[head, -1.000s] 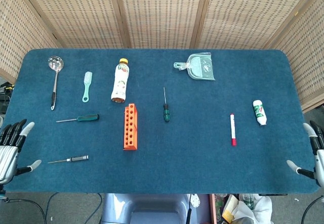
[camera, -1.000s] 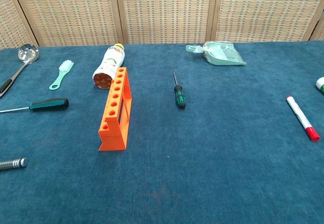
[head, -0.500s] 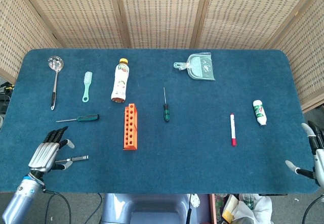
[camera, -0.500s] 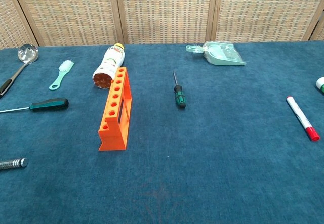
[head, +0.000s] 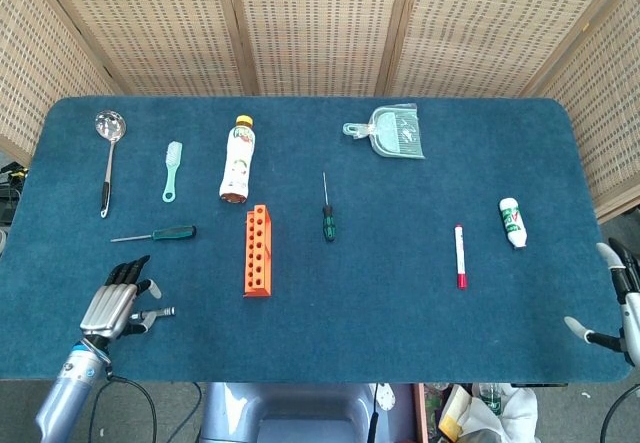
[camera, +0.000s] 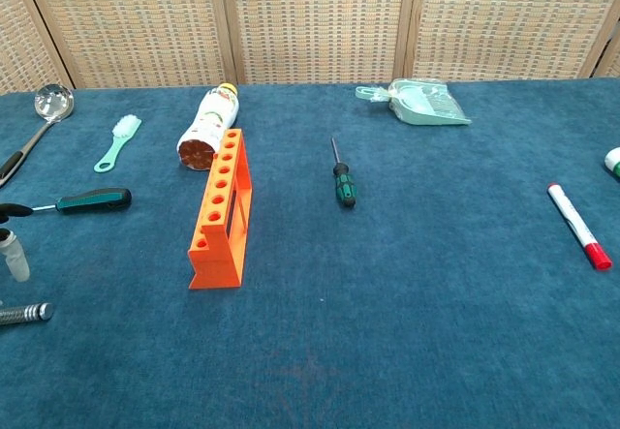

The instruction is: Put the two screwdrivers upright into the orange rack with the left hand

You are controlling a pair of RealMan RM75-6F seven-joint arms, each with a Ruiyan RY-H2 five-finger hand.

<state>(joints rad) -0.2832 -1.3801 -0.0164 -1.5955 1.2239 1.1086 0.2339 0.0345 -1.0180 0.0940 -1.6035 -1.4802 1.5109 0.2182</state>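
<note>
Hovering your left hand [head: 112, 306] over the small silver-handled screwdriver [head: 157, 313], left of the orange plastic rack [head: 257, 250], your fingers [head: 128, 271] spread wide, holding nothing, readying a grasp.

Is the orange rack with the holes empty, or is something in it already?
Empty. The orange rack shows open holes along its top, with nothing standing in them.

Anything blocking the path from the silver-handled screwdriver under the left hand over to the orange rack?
Nothing visible. The left hand is over the silver-handled screwdriver, and only bare blue table lies between it and the orange rack.
</note>
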